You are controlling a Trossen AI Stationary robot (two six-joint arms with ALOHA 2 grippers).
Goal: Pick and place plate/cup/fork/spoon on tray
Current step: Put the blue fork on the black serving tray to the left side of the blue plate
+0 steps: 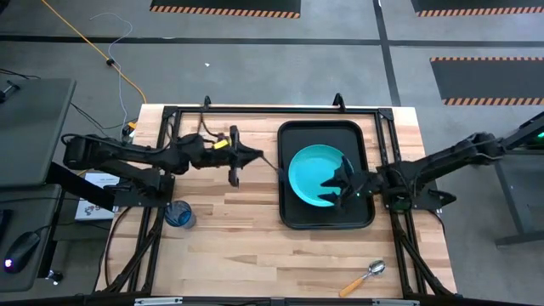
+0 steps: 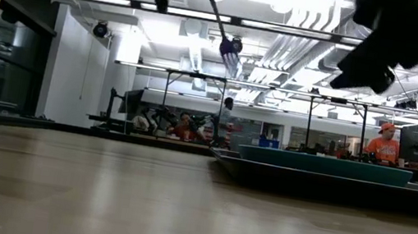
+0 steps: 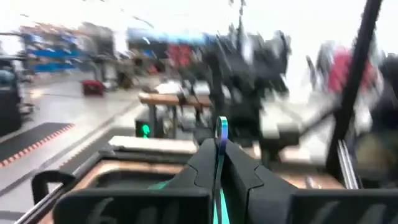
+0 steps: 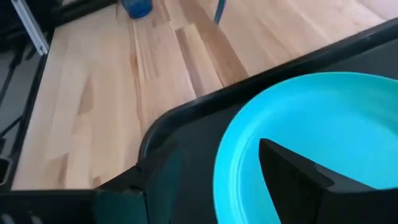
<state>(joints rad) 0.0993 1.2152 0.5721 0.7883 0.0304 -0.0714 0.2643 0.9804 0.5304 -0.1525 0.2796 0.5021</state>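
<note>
Left gripper (image 1: 240,158), fingers clamped on fork (image 2: 228,48), hangs beside tray (image 1: 293,217), fork's long axis pointing toward it; right gripper (image 1: 342,185) open over plate (image 1: 308,174).

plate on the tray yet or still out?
On. The plate lies flat inside the tray, with the right gripper over it.
</note>
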